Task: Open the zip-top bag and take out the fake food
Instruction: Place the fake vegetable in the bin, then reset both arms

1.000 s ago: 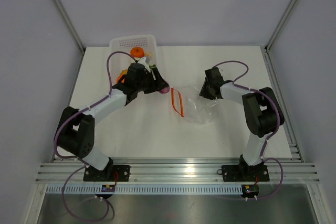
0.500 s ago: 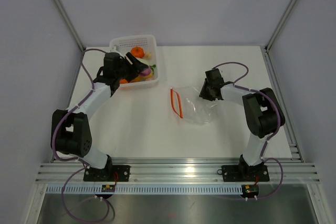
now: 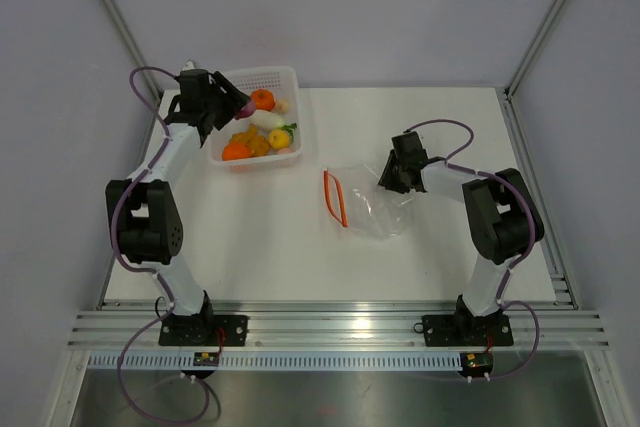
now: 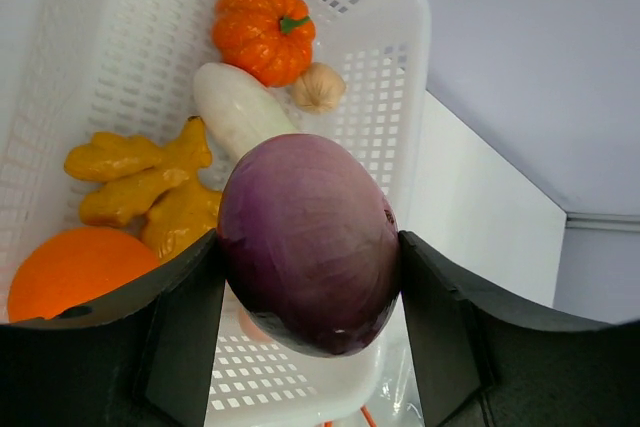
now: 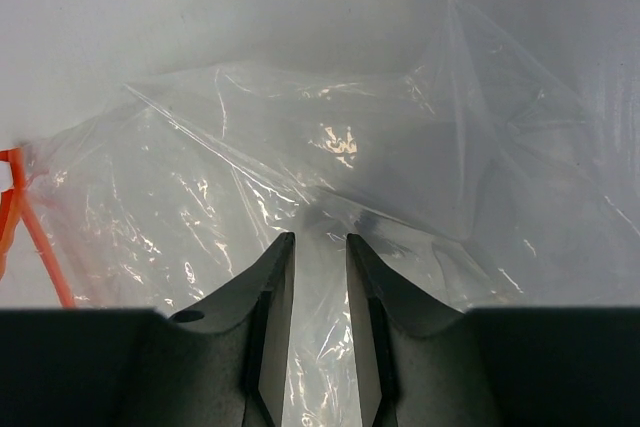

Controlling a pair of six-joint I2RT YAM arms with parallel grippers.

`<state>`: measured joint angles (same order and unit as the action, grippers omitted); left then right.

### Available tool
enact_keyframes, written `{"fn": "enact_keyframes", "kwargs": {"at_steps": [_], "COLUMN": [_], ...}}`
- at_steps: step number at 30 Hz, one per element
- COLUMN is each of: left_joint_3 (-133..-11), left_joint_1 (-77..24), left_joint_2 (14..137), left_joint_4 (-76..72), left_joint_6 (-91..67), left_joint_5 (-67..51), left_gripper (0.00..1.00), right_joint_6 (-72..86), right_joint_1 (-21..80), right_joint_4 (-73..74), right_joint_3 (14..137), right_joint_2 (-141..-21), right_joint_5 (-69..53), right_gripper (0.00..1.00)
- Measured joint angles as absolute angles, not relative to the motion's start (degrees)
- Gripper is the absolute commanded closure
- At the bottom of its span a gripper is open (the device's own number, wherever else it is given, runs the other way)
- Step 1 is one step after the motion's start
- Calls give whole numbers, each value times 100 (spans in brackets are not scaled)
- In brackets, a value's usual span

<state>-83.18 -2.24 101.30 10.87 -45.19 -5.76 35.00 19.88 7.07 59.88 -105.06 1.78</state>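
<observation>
Swung since the earlier view from mid-bench to the far-left corner, the left claw [image 4: 310, 297] clamps the purple-pink onion-shaped plastic piece [image 4: 310, 242] between both fingers. It holds it above the white perforated plastic basket [image 3: 255, 74], which contains an orange ridged pumpkin-like ball [image 4: 262, 29], a white radish-like piece [image 4: 240, 107], knobbly yellow pieces [image 4: 140, 182] and a smooth orange ball [image 4: 75, 272]. The clear crinkly zip-top bag [image 3: 375, 209] lies on the white bench [image 3: 280, 257], well apart from that claw. Its red-orange zipper strip [image 3: 335, 197] faces the basket. The right claw [image 5: 318, 277], unmoved and nearly closed, rests at the bag's film opposite the strip.
</observation>
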Motion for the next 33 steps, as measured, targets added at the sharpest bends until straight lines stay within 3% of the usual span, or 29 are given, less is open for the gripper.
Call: {"fn": "enact_keyframes", "kwargs": {"at_steps": [3,4,7,10,19,22,24,28,30,33], "left_joint_3": [-8333,-8333,-8333,-8296,-8068,-7747,-7594,-7201,-6853,-6235], "left_joint_1": [-233,-233,-233,-233,-235,-307,-436,-974,-1243,-1549], "left_joint_2": [10230,10259,10326,10331,10062,9579,9238,8466,8036,7349], "left_joint_4": [1205,1251,1358,1330,1406,1435,1472,1463,1457,1428], "left_joint_6": [-4449,-4438,-4383,-4340,-4156,-4156,-4154,-4160,-4195,-4228], "left_joint_5": [-506,-482,-432,-423,-357,-333,-255,-169,-161,-82], "left_gripper": [41,29,11,3,1,1,1,1,1,1], "right_joint_6": [3500,3503,3503,3500,3503,3507,3509,3487,3485,3389], "right_joint_1": [1988,1988,1986,1986,1986,1986,1986,1986,1988,2021], "right_joint_4": [707,707,707,711,709,711,709,711,727,788], "right_joint_3": [5975,5970,5953,5931,5887,5830,5815,5754,5671,5494], "right_joint_2": [-10490,-10488,-10475,-10453,-10287,-10132,-10044,-9876,-9695,-9198], "right_joint_5": [172,156,108,80,75,75,27,-32,-21,113], "right_gripper": [65,65,65,65,54,46,34,23,1,1]}}
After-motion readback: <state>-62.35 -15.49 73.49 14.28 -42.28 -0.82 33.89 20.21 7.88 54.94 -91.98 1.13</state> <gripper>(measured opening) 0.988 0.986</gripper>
